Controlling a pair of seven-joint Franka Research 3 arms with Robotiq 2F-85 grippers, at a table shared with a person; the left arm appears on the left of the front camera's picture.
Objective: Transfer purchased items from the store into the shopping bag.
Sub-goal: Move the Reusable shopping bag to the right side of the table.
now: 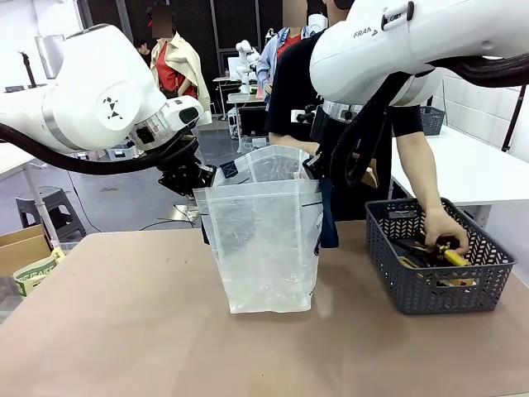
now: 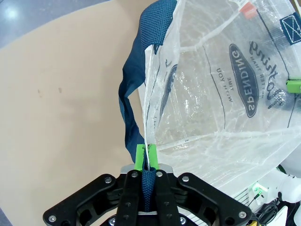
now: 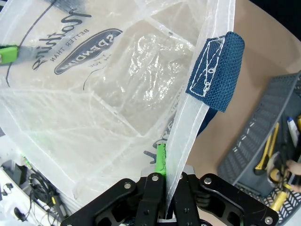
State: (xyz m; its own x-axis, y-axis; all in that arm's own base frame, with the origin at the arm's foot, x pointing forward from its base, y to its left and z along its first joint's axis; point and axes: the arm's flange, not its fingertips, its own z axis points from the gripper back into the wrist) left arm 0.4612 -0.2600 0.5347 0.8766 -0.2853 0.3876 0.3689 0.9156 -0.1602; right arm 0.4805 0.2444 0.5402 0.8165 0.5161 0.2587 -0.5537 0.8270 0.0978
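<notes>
Left jaws: clamped together on the left rim of the shopping bag (image 1: 264, 248), with the green pads (image 2: 140, 155) pinching the plastic edge and the base of a navy handle (image 2: 129, 103), as the left wrist view shows. Right jaws: clamped together on the opposite rim, with one green pad (image 3: 161, 157) visible against the plastic just below the second navy handle (image 3: 216, 70).

The bag stands upright at the centre of the front view, mouth held open between the two arms and base resting on the counter (image 1: 124, 331). Its translucent wall carries a navy oval logo (image 2: 242, 80) with white lettering.

The counter surface is matte, tan-brown and smooth. At the lower right of the front view a dark grey lattice basket (image 1: 488, 281) sits on it, near the bag but apart from it. The basket holds small items (image 3: 265, 153), some with yellow parts. A person's hand (image 1: 442, 227) reaches into it, onto a yellow piece (image 1: 455, 258).

Beyond the counter the floor is grey. A white table (image 1: 463, 174) stands at the right, carrying a second dark basket (image 1: 431, 120). A stool (image 1: 50, 207) and a cardboard box (image 1: 21, 248) occupy the lower left.
</notes>
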